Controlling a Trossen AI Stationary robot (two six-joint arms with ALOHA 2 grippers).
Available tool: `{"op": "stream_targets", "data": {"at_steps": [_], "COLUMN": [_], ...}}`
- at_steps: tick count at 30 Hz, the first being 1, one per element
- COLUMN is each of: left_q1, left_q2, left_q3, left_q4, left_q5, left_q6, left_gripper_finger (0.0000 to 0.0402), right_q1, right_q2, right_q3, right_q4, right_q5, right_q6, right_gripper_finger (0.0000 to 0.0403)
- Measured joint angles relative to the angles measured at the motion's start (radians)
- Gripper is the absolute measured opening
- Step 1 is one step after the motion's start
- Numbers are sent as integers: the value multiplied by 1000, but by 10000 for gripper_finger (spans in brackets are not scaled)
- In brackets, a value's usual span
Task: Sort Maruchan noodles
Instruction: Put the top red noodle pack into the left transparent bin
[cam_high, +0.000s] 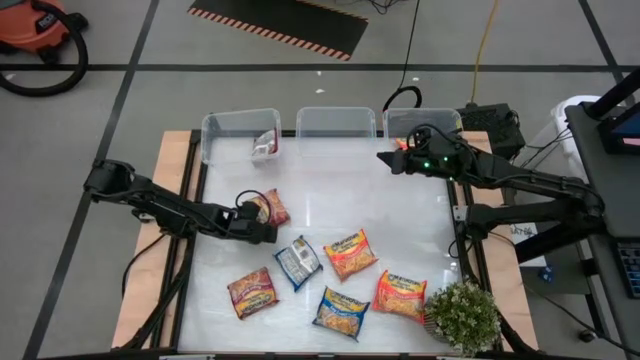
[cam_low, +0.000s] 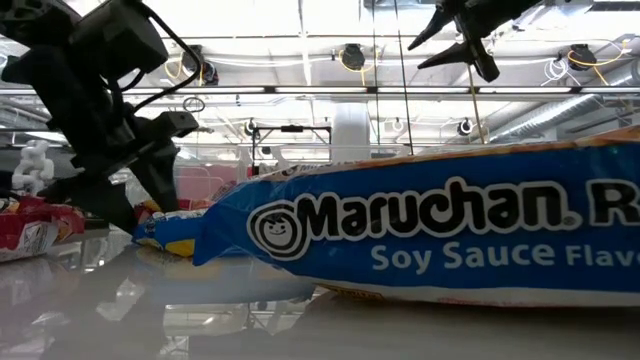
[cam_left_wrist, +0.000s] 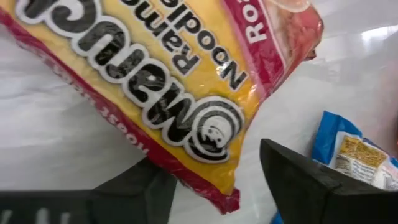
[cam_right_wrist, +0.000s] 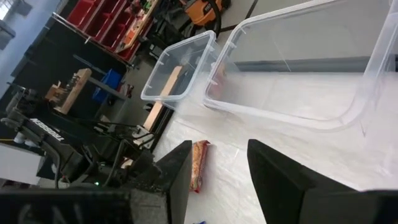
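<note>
Several Maruchan packets lie flat on the white table. In the high view I see a dark red one, a blue and silver one, an orange one, a second dark red one, a blue one and a second orange one. Another packet lies in the left clear bin. My left gripper is open, low over the table, at the first dark red packet; its fingers stand on either side of a corner of it. My right gripper is open and empty, raised near the right bin. My left gripper comes in low and tilted steeply down from the table's left, with the dark red packet's corner between its open fingers. The packet lies flat on the table. I cannot tell whether a finger touches it.
Three clear bins stand along the far edge; the middle one shows nothing inside and the right one holds an orange packet. A small potted plant stands at the near right corner. The blue packet fills the front of the low view.
</note>
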Motion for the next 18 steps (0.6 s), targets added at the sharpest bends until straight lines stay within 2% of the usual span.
{"op": "stream_targets", "data": {"at_steps": [6, 13, 18], "left_q1": [3, 3, 3], "left_q2": [1, -2, -32], "left_q3": [-1, -1, 0], "left_q4": [-18, -9, 11], "left_q5": [2, 17, 38], "left_q6": [8, 89, 178], "left_gripper_finger": [132, 17, 5], "right_q1": [0, 0, 0], "right_q2": [0, 0, 0], "right_q3": [0, 0, 0], "right_q4": [-1, -1, -2], "right_q5": [0, -25, -66], "right_q6": [-10, 16, 53], "right_gripper_finger": [148, 148, 148]}}
